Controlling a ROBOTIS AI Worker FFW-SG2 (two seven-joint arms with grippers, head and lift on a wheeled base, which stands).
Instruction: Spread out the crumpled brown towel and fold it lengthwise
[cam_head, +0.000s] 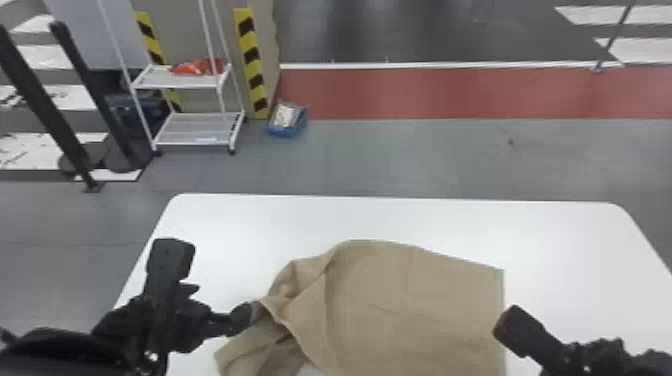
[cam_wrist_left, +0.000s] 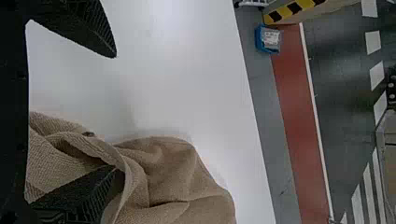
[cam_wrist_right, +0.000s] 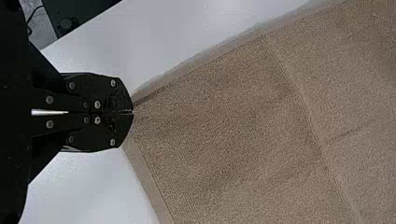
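I judge the step is spreading: on the counter, my right fingers clamp the brown towel's edge; my left fingers, apart at its crumpled side, should close, then pull outward.

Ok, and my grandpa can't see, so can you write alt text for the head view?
A brown towel, crumpled on the left and smoother on the right, lies on a white table. The robot's open left hand is at the crumpled part; its right hand is at the right edge. Behind stands a white rack.
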